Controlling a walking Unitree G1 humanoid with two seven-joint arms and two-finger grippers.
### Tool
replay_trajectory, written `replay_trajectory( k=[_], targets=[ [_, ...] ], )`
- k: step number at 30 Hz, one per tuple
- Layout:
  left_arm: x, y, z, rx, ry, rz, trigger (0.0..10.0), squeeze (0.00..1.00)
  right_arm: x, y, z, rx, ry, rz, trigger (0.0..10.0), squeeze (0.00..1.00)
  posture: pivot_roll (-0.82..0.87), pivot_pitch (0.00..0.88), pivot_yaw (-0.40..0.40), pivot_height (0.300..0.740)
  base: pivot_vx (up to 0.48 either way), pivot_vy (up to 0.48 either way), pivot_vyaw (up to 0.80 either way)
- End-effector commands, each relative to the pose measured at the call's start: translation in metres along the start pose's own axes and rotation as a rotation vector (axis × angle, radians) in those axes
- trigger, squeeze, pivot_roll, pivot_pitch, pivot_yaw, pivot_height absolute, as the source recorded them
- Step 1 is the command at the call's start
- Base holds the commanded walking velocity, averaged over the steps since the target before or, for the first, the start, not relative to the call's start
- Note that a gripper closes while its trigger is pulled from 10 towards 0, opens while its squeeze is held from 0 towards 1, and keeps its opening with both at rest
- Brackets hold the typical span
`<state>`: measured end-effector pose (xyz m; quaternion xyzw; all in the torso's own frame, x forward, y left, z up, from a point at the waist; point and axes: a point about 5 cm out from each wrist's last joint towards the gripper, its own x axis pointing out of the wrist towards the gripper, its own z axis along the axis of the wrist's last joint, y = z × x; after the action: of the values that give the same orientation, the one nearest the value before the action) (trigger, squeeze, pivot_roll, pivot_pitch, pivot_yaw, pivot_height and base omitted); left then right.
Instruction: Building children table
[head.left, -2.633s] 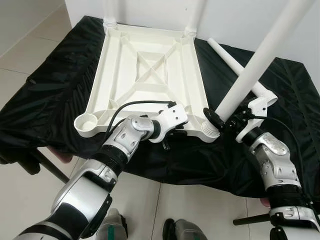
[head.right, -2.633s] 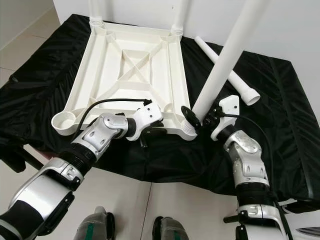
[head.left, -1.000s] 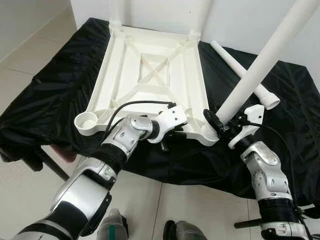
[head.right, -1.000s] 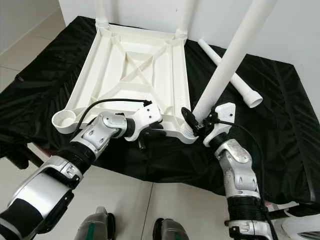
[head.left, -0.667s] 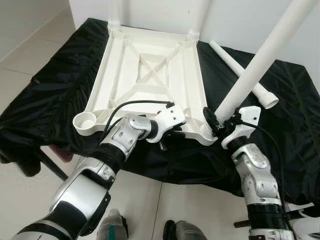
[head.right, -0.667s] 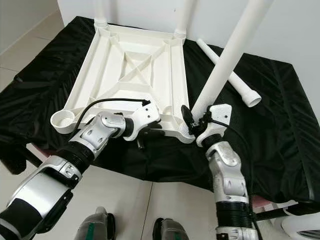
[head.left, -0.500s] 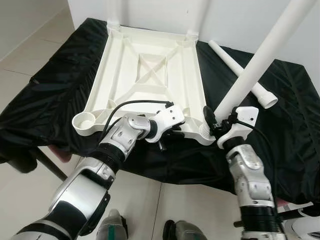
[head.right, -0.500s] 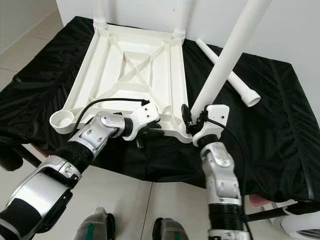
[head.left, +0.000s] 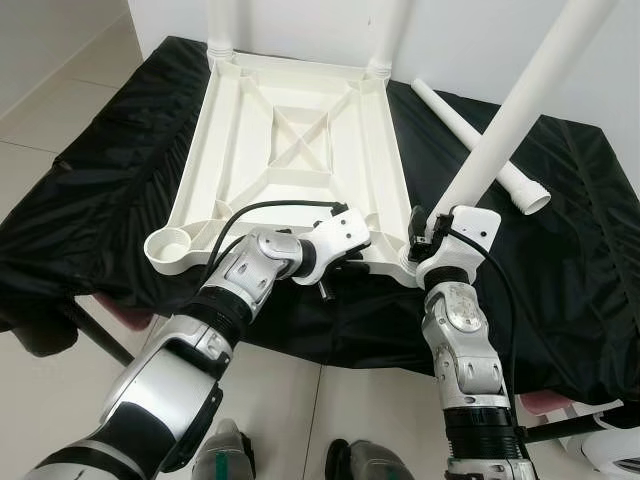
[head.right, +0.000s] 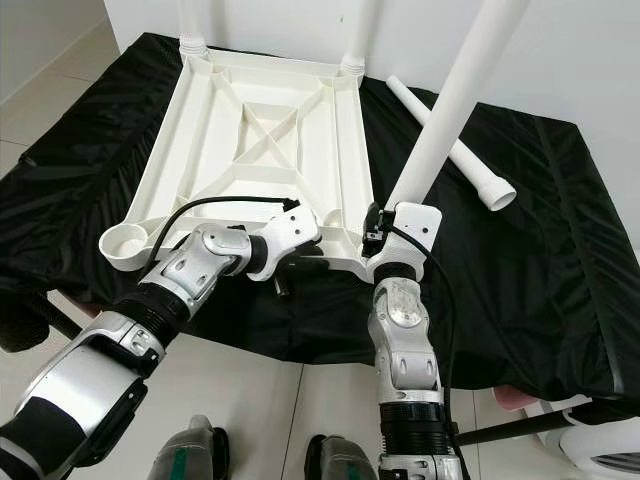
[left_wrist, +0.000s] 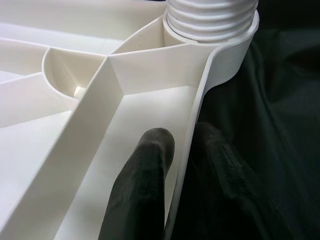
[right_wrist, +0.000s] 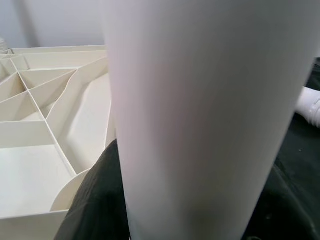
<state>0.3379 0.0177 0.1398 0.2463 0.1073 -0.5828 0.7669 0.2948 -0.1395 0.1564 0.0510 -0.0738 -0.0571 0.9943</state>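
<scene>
Left eye view: a ribbed white plastic tabletop (head.left: 290, 150) lies upside down on a bench draped in crinkled black cloth (head.left: 90, 190). The left hand (head.left: 335, 272) pinches its 6 o'clock rim. At 5 o'clock, the right hand (head.left: 425, 235) clasps a smooth tubular leg (head.left: 505, 115) standing in the corner socket.

Left wrist view: black fingers (left_wrist: 145, 185) straddle the thin rim.

Right wrist view: the leg's rounded white surface (right_wrist: 200, 110) sits between dark fingers.

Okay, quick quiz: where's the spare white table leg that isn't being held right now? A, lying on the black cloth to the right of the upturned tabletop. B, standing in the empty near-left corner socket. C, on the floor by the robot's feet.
A: the loose leg lies flat on the black cloth, right of the upturned tabletop, while the near-left socket sits empty.
</scene>
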Motion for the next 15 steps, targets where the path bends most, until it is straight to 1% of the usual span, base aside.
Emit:
replay_trajectory(
  k=[1,5,6,7,8,9,10,11,14,15],
  targets=[
    [0.006,-0.001,0.018,0.059,-0.045,0.002,10.0,0.00,-0.005,0.010,-0.009,0.045,0.051,0.008,10.0,0.00,-0.01,0.026,-0.069,0.740,0.000,0.000,0.00],
    [0.006,-0.001,0.018,0.057,-0.046,0.002,10.0,0.00,-0.005,0.007,-0.010,0.038,0.052,-0.022,10.0,0.00,-0.01,0.025,-0.069,0.740,0.000,0.000,0.00],
    [0.006,-0.002,0.017,0.057,-0.045,0.002,10.0,0.00,-0.004,0.005,-0.010,0.038,0.054,-0.026,10.0,0.28,-0.01,0.021,-0.067,0.740,0.000,0.000,0.00],
    [0.006,-0.002,0.017,0.057,-0.045,0.002,10.0,0.00,-0.004,0.005,-0.010,0.038,0.054,-0.026,10.0,0.28,-0.01,0.021,-0.067,0.740,0.000,0.000,0.00],
    [0.006,-0.002,0.017,0.057,-0.044,0.000,10.0,0.00,-0.004,0.000,-0.010,0.052,0.055,-0.028,10.0,1.00,-0.01,0.021,-0.067,0.740,0.000,0.000,0.00],
    [0.006,-0.002,0.017,0.057,-0.044,0.000,10.0,0.00,-0.004,-0.001,-0.010,0.071,0.049,-0.001,10.0,1.00,-0.01,0.020,-0.068,0.740,0.000,0.000,0.00],
    [0.006,-0.002,0.017,0.057,-0.044,0.000,10.0,0.00,-0.004,-0.001,-0.010,0.071,0.049,-0.001,10.0,1.00,-0.01,0.020,-0.068,0.740,0.000,0.000,0.00],
    [0.006,-0.002,0.017,0.057,-0.044,0.000,10.0,0.00,-0.004,-0.001,-0.008,0.080,0.040,0.030,10.0,1.00,-0.01,0.019,-0.068,0.740,0.000,0.000,0.00],
    [0.006,-0.003,0.017,0.057,-0.044,0.001,10.0,0.00,-0.004,-0.003,-0.005,0.052,0.016,0.072,10.0,1.00,-0.01,0.019,-0.068,0.740,0.000,0.000,0.00],
    [0.007,-0.003,0.017,0.056,-0.045,0.000,10.0,0.00,-0.004,-0.006,-0.004,0.060,0.009,0.113,10.0,1.00,-0.01,0.018,-0.066,0.740,0.000,0.000,0.00]
  ],
)
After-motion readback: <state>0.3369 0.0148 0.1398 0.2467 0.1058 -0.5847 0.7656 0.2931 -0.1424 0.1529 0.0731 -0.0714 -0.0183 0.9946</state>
